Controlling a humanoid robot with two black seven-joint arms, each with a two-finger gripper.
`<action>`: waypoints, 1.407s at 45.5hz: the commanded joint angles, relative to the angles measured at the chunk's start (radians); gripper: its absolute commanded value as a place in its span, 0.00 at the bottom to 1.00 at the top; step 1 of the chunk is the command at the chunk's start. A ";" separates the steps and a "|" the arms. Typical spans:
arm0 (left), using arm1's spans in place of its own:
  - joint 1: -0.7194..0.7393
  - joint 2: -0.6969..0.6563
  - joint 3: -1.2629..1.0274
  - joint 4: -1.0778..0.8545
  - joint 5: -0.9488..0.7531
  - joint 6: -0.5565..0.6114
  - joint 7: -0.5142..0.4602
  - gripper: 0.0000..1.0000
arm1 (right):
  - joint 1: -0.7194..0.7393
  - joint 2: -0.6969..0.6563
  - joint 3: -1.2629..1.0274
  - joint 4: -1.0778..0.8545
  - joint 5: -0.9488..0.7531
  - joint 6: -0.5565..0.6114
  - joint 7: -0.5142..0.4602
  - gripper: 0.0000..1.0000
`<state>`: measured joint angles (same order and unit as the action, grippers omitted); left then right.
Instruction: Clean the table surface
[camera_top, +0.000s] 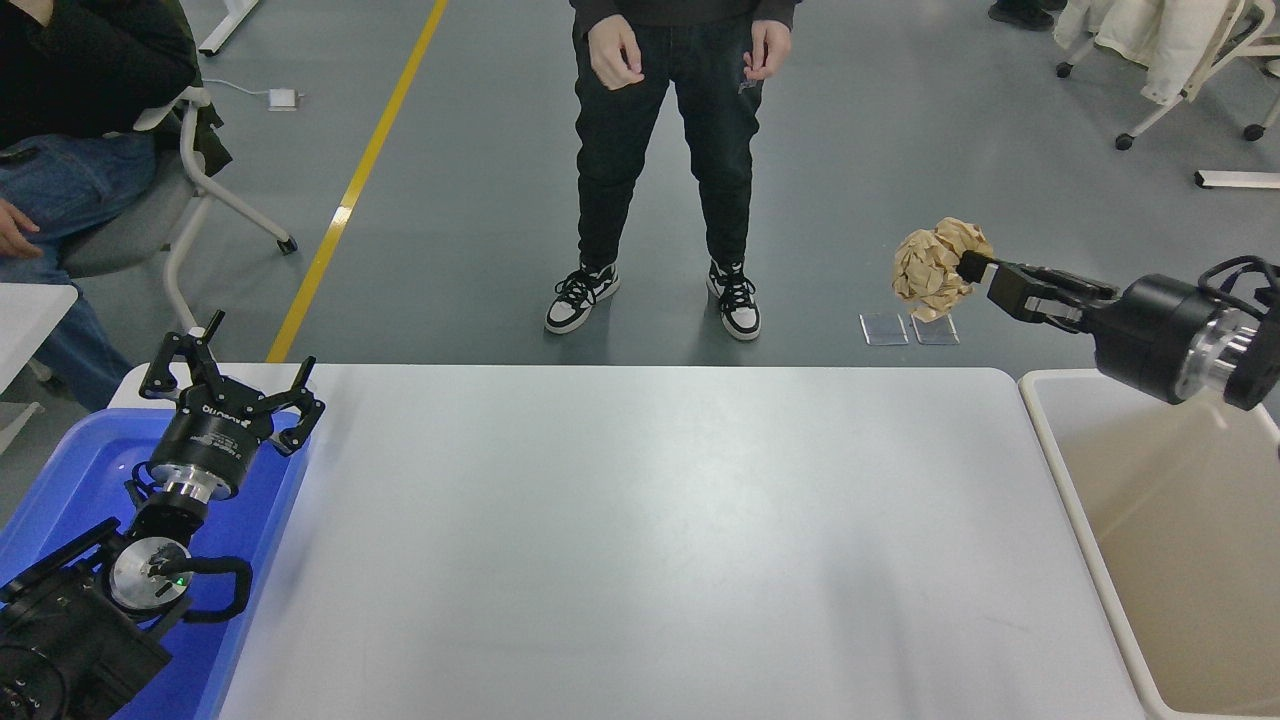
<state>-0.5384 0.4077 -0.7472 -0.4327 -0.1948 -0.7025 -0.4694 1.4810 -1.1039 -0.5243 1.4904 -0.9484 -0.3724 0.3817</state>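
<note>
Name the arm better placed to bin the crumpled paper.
Right: the right gripper already holds the paper ball beside the beige tub. The left gripper is parked over the blue tub.

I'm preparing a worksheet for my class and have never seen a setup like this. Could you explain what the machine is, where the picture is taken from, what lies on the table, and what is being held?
The picture is taken from a camera high on the robot, looking forward and down over the white table surface. The black arms are the robot's own. The left claw is parked, open, over a blue tub. The right claw is shut on a crumpled ball of brown paper, held up in the air near a beige tub. I see nothing lying on the table. A person stands at the far side, and another sits at the upper left.
</note>
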 joint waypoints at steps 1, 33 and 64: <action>0.000 0.000 0.000 0.000 0.000 0.000 0.000 1.00 | -0.113 -0.108 0.015 -0.142 0.005 0.038 0.043 0.00; 0.000 0.000 -0.001 0.000 0.000 0.000 0.000 1.00 | -0.708 0.058 0.170 -0.712 0.439 0.044 0.146 0.00; 0.000 0.000 0.000 0.000 0.000 0.000 0.000 1.00 | -0.921 0.590 0.264 -1.444 0.562 0.214 0.066 0.00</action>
<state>-0.5384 0.4076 -0.7471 -0.4325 -0.1948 -0.7026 -0.4694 0.5953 -0.6317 -0.2997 0.2103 -0.4009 -0.2004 0.4852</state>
